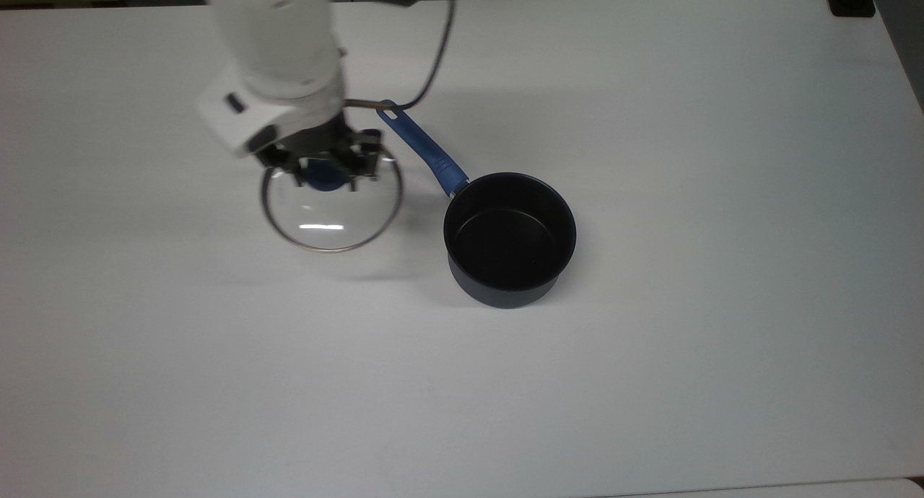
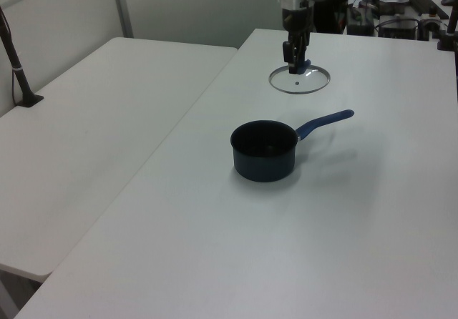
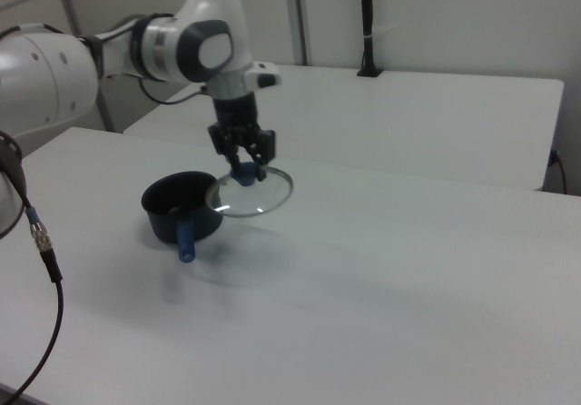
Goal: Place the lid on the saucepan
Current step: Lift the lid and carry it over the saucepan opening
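— Top view, what's my gripper [image 1: 326, 172] doing?
— Your fingers are clamped on the blue knob [image 1: 323, 176], holding the lid [image 1: 332, 209] level in the air.
— And the saucepan [image 1: 510, 238]?
— Upright on the table [image 1: 650, 375], uncovered, toward the top view's right of the lid.

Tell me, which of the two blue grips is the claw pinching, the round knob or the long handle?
The round knob at the centre of the glass lid. The claw is shut on it, holding the lid in the air, while the saucepan and its long handle lie untouched.
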Robot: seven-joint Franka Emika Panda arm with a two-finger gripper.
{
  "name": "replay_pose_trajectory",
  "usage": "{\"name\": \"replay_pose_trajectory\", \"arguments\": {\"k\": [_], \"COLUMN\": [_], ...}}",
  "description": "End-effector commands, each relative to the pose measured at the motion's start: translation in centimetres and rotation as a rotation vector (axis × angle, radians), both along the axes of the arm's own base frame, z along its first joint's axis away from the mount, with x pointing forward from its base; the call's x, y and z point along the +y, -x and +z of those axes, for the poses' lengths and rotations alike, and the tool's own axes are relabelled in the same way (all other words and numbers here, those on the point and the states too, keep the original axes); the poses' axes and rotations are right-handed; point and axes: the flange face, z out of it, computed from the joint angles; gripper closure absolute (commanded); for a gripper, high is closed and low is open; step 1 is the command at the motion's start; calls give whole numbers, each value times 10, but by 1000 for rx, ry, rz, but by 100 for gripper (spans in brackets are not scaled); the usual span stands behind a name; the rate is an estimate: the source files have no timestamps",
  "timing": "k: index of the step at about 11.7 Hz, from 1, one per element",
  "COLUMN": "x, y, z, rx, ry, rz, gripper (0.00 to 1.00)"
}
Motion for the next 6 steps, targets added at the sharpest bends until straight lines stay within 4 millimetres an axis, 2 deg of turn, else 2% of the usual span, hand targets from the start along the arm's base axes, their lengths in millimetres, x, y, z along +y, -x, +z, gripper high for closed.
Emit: {"name": "replay_pose_trajectory", "arguments": {"k": [1, 4, 5, 6], "x": [77, 165, 189, 205], "y": [7, 18, 23, 26], "z": [19, 17, 15, 11], "rx": [-8, -18, -19, -16], "ry": [3, 3, 2, 3], "rz": [28, 85, 98, 98], "gripper": [70, 69, 69, 69]}}
